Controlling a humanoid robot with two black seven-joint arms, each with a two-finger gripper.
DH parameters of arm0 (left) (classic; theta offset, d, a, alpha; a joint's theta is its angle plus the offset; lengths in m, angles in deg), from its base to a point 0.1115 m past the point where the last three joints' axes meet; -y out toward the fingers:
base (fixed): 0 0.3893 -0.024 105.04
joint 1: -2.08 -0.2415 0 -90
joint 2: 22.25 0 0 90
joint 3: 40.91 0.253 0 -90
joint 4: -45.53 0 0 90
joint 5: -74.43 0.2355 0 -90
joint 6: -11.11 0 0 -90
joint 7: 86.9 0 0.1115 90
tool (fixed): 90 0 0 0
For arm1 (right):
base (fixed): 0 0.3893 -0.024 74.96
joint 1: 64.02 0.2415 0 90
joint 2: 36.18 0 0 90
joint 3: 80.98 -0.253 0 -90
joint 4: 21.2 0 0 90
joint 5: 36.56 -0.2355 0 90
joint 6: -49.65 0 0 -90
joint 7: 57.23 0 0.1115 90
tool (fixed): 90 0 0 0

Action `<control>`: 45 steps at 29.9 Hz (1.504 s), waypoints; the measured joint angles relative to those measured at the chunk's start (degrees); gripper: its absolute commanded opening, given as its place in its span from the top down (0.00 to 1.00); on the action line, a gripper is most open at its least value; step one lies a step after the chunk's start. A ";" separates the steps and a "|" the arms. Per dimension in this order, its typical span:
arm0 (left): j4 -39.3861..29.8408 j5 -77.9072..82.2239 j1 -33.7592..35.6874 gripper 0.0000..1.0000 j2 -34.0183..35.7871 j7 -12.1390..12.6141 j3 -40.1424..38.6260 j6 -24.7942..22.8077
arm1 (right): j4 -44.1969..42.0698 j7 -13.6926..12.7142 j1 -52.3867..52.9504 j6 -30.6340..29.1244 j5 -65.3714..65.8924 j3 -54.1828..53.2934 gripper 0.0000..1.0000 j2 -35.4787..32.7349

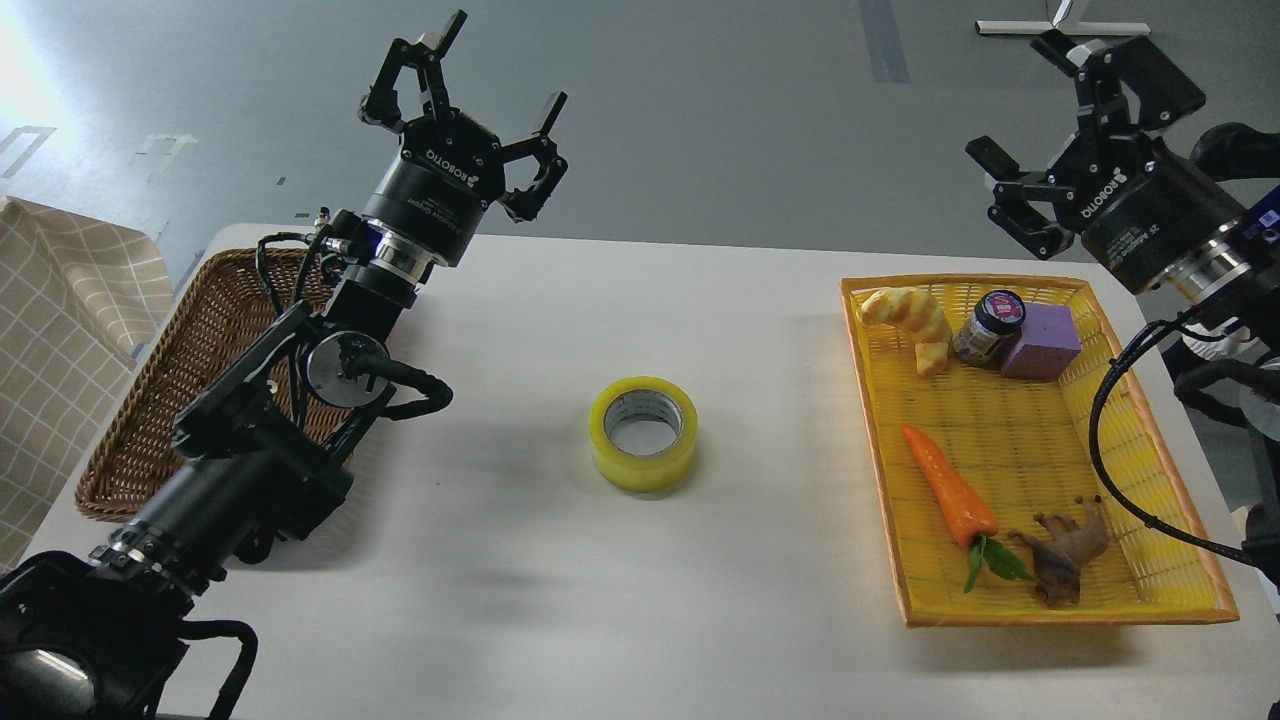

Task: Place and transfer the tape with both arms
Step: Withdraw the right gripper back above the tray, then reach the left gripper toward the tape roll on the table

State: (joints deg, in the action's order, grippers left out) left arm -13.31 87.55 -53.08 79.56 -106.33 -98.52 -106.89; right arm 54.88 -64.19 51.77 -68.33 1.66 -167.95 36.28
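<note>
Black jointed arms (250, 430), cables, ROBOTIQ markings

You have glossy translucent tape (643, 434) on a smooth matt desk (520, 580), a rough woven wicker basket (200, 340), and a yellow plastic mesh tray (1040, 450).

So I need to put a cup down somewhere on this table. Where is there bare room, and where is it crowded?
Bare table lies between the tape and the yellow tray, along the near edge in front of the tape, and behind it toward the far edge. The tray's far end is crowded. The left arm overhangs the wicker basket.
</note>
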 measured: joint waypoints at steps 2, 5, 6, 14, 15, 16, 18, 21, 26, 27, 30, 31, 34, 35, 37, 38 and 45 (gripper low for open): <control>0.04 0.24 0.00 0.02 0.31 0.07 0.08 0.00 | -1.05 -0.12 0.27 0.00 -2.67 -2.88 0.01 1.86; 0.06 0.42 -0.01 0.02 0.70 0.12 0.17 0.00 | -2.14 -0.26 0.71 0.00 -4.77 -6.24 0.01 4.71; 0.06 0.46 -0.03 0.02 0.80 0.14 0.19 0.00 | -2.53 -0.32 1.05 0.00 -5.37 -7.40 0.01 6.00; 0.05 0.49 -0.11 0.02 2.21 -0.20 -0.20 0.00 | -4.40 -0.79 3.18 -0.01 -8.38 -10.17 0.01 14.31; 0.03 0.50 -0.11 0.02 2.38 -0.22 -0.23 0.00 | -4.43 -0.97 3.21 -0.03 -8.42 -10.17 0.01 15.14; 0.03 0.55 0.00 0.02 2.52 -0.23 -0.24 0.00 | -4.43 -1.08 3.30 -0.03 -8.50 -10.23 0.01 15.86; -0.04 1.12 0.73 0.02 2.71 -0.29 -0.24 0.00 | -4.43 -1.21 3.40 -0.03 -8.57 -10.24 0.01 16.88; -0.06 5.25 1.61 0.02 3.38 -0.32 -0.12 0.00 | -4.42 -1.27 3.35 -0.03 -8.59 -10.24 0.01 17.31; -0.65 16.56 2.41 0.02 4.10 -0.46 -0.09 0.00 | -4.37 -1.30 3.01 -0.03 -8.67 -10.28 0.01 17.44; -0.91 19.15 2.48 0.02 4.37 -0.48 -0.15 0.00 | -4.45 -1.30 2.99 -0.03 -8.68 -10.31 0.01 17.44; -2.43 23.88 2.56 0.02 5.91 -0.52 -0.11 0.00 | -5.19 -1.25 2.96 -0.03 -8.69 -10.33 0.01 17.44; -3.90 25.52 2.56 0.02 6.90 -0.53 0.21 0.00 | -5.47 -1.24 2.97 -0.03 -8.69 -10.33 0.01 17.44; -7.65 30.38 2.56 0.02 9.38 -0.54 0.75 0.13 | -5.91 -1.22 3.08 -0.03 -8.69 -10.33 0.01 17.42; -8.49 32.65 2.56 0.02 10.05 -0.54 0.80 0.53 | -6.02 -1.21 3.10 -0.03 -8.69 -10.33 0.01 17.41; -9.35 38.77 2.56 0.02 10.99 -0.72 0.85 2.54 | -6.32 -1.20 3.12 -0.03 -8.69 -10.33 0.01 17.40; -9.64 42.56 2.56 0.02 11.33 -1.00 0.88 3.91 | -6.43 -1.20 3.12 -0.03 -8.69 -10.33 0.01 17.38; -13.78 68.41 2.20 0.02 12.79 -2.74 1.05 13.75 | -6.83 -1.20 2.24 -0.03 -9.32 -10.16 0.01 17.03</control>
State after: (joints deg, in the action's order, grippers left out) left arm -27.09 155.96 -50.88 92.36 -109.08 -97.47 -93.13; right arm 48.05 -65.40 54.02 -68.36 -7.66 -178.11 53.31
